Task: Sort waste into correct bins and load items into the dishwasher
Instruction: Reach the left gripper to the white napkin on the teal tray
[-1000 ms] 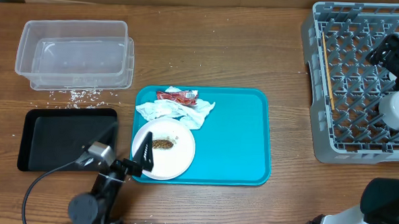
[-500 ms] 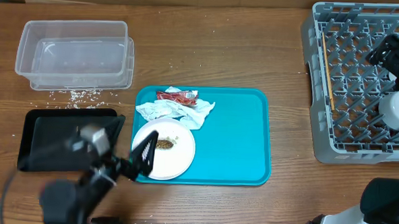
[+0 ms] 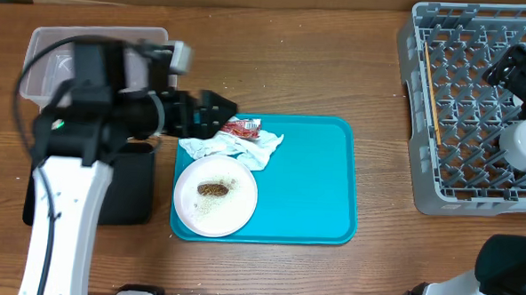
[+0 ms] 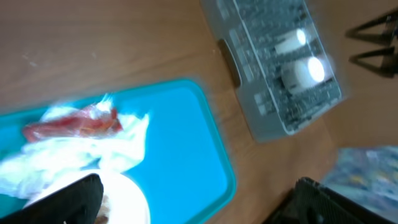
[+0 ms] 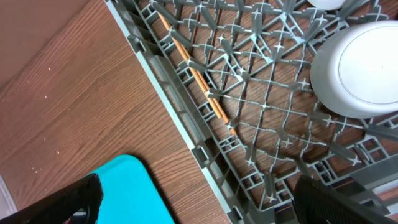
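My left gripper point(image 3: 222, 117) is open and empty, hovering by the red wrapper point(image 3: 243, 126) at the back of the turquoise tray point(image 3: 306, 185). The crumpled white napkin point(image 3: 232, 147) lies just in front of the wrapper. The white plate point(image 3: 215, 197) holds the brown food scrap point(image 3: 212, 189). The left wrist view, which is blurred, shows the wrapper point(image 4: 71, 124), the napkin point(image 4: 93, 152) and the plate point(image 4: 127, 202) under the wide jaws. My right gripper point(image 3: 508, 74) is open and empty above the grey dish rack point(image 3: 425, 110). The rack holds the chopsticks point(image 5: 193, 78) and a white bowl point(image 5: 357, 68).
The clear tub point(image 3: 45, 53) at the back left and the black tray point(image 3: 135, 191) at the front left are largely hidden by my left arm. The rack takes up the right side of the table. The turquoise tray's corner shows in the right wrist view point(image 5: 124, 193).
My left arm rose from the table's front edge beside the plate and swung back. Its gripper is now over the wrapper and napkin. The right arm has not moved.
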You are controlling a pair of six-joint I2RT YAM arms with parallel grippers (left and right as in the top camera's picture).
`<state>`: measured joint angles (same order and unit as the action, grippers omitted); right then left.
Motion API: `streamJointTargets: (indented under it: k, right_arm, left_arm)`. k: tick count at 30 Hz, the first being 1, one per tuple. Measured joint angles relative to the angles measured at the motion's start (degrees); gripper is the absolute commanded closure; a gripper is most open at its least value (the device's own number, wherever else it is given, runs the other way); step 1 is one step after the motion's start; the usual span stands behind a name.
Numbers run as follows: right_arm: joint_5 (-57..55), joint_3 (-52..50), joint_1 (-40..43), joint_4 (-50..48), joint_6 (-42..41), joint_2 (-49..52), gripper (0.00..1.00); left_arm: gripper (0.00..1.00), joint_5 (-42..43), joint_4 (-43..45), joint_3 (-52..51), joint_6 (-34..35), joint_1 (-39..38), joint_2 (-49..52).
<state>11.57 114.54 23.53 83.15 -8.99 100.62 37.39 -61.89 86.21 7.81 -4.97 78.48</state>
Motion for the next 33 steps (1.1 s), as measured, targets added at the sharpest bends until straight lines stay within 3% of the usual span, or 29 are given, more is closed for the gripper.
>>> streamJointTargets:
  k: [5,10,12,14,18,25,33]
  right_arm:
    - [0.00,0.00,0.02,0.00,0.00,0.00,0.00]
    - [0.00,0.00,0.02,0.00,0.00,0.00,0.00]
    - [0.00,0.00,0.00,-0.02,-0.02,0.00,0.00]
    - [0.00,0.00,0.00,-0.02,0.00,0.00,0.00]
    - [0.00,0.00,0.00,-0.02,-0.02,0.00,0.00]
    - [0.02,0.00,0.00,-0.04,0.00,0.00,0.00]
    - [0.00,0.00,0.00,-0.02,-0.02,0.00,0.00]
  left_arm:
    - [0.00,-27.12,-4.31,3.15,6.43,-17.29,10.16]
    - [0.00,-39.19,-1.81,3.17,8.37,-22.86,19.15]
    - [0.02,-40.74,0.39,3.17,8.79,-23.17,22.51]
    - [0.15,-41.11,2.58,3.19,9.03,-23.17,25.09]
    - [0.30,-41.83,4.92,3.19,10.38,-23.12,29.73]
    - [0.30,-45.64,1.46,3.19,13.94,-23.10,35.63]
    - [0.28,-47.08,-2.73,3.21,24.98,-20.76,36.98]
